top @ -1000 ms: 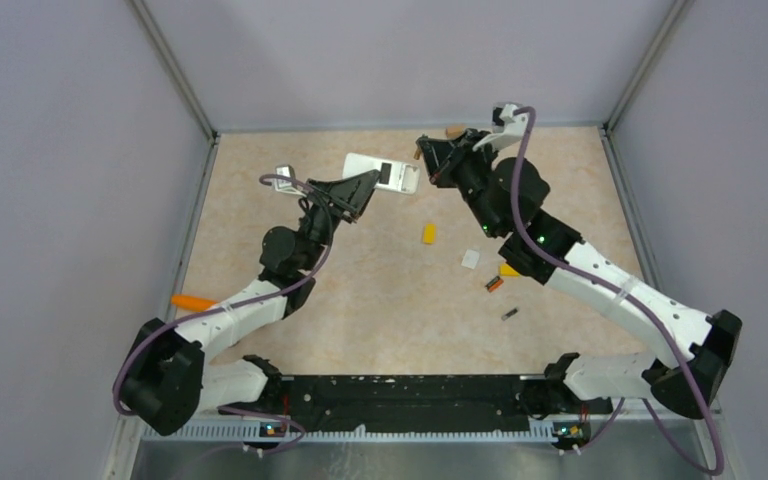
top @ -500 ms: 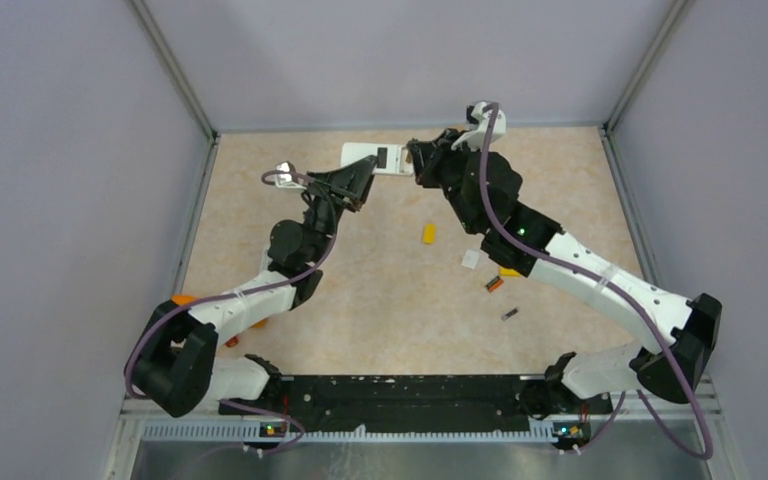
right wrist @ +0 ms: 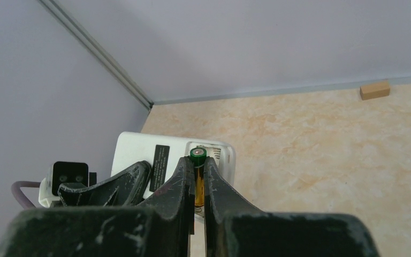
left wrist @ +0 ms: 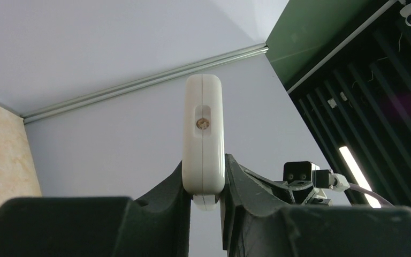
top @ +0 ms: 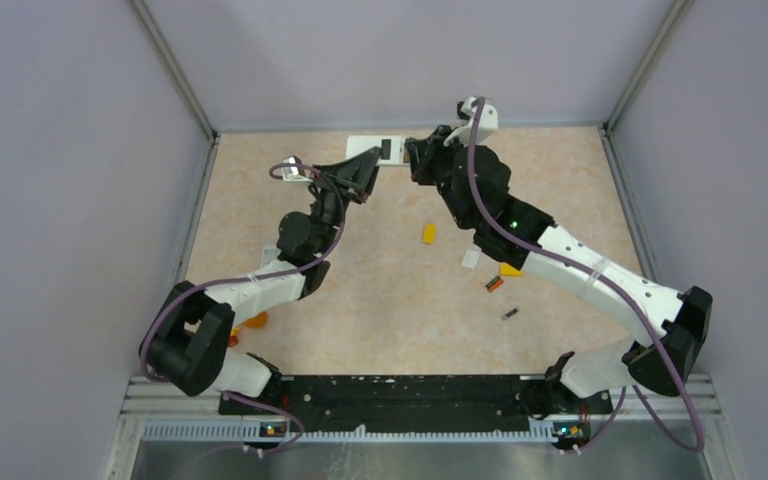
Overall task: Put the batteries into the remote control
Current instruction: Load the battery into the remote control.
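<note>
The white remote control (top: 370, 150) is lifted near the back wall, with my left gripper (top: 363, 172) shut on it. The left wrist view shows the remote control (left wrist: 204, 134) edge-on and upright between the left gripper (left wrist: 206, 176). My right gripper (right wrist: 197, 163) is shut on a gold battery (right wrist: 198, 182) with a green end. Its tip sits at the open recess (right wrist: 214, 151) at the remote's (right wrist: 136, 152) end; contact is unclear. From above, the right gripper (top: 417, 160) meets the remote's right end. An orange-and-black battery (top: 494, 284) and a dark one (top: 509, 314) lie on the table.
A yellow block (top: 428, 233), a small white piece (top: 470, 259) and a second yellow block (top: 509, 269) lie under the right arm. An orange cylinder (top: 253, 320) lies by the left arm. A wooden block (right wrist: 375, 89) sits at the back wall.
The left arm moved toward the back wall. The left gripper carried the remote back, and the right gripper with its battery came in to the remote's right end.
</note>
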Controlling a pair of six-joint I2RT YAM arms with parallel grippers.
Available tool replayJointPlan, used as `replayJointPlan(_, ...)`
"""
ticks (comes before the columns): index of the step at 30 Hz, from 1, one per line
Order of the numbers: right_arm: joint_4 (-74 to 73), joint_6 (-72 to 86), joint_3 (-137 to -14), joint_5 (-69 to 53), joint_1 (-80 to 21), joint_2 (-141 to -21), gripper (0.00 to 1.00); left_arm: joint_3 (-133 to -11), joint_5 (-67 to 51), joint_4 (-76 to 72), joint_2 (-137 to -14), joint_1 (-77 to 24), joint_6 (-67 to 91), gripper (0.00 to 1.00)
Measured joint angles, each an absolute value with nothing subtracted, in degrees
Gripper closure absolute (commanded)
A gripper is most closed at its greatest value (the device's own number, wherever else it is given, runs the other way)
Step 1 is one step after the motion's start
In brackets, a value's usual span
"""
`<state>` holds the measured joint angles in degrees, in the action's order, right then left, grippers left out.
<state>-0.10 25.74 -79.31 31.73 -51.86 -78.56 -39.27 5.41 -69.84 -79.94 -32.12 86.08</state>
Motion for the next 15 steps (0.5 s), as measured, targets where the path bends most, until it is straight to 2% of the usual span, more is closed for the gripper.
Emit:
replayJointPlan(2,-1.1,25.8,-79.6,32.1,-51.9,-78.6,0.98,-39.3,5.3,-70.5,-80.7,-32.1,86.8,1.0)
replayJointPlan(8,-2.9,26.2,-81.1,32.5,-52.0,-78.7,0.82,-39.6,5.0,-72.5,-81.7,-32.1,88.6,1.0)
replayJointPlan(15,-5.1,26.2,-84.2,32.4,-52.1,-79.9,0.78,-40.3,4.5,-72.9,-82.1,-32.1,90.1,1.0)
